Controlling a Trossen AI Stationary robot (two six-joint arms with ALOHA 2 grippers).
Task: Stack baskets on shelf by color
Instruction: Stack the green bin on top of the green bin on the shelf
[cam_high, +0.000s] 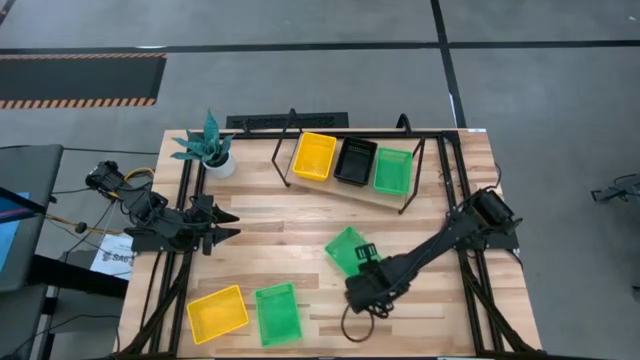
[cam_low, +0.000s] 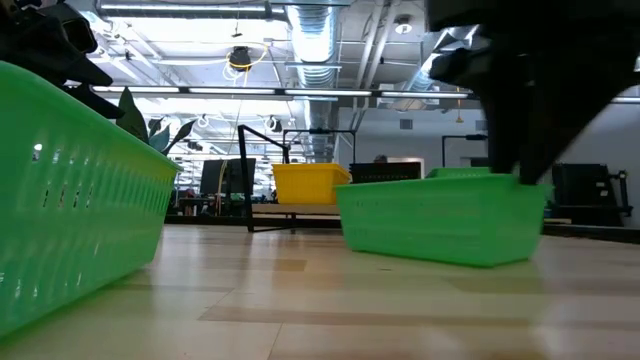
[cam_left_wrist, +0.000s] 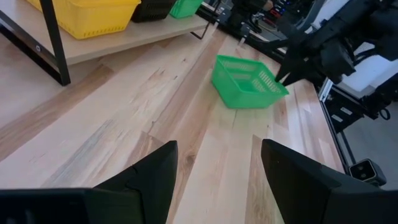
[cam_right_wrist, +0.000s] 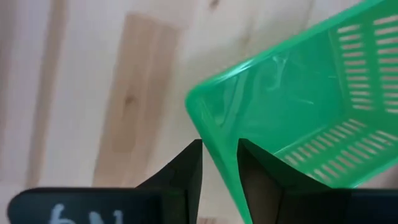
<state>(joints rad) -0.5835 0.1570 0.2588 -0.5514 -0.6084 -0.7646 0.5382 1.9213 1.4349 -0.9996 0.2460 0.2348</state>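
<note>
The slatted wooden table (cam_high: 290, 235) carries it all. At its far edge stands the shelf (cam_high: 385, 193), a light board on black wire legs, and on that board sit three baskets in a row: yellow basket (cam_high: 314, 156), black basket (cam_high: 355, 161), green basket (cam_high: 392, 170). A potted plant (cam_high: 212, 148) occupies the far left corner. Near the middle lies a green basket (cam_high: 346, 249). Along the near edge, a yellow basket (cam_high: 217, 313) and another green basket (cam_high: 277, 313) lie side by side.

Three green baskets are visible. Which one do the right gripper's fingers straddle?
The green basket in the middle of the table, its rim between the fingers. The green basket at the front edge and the one on the shelf stand untouched.
</note>
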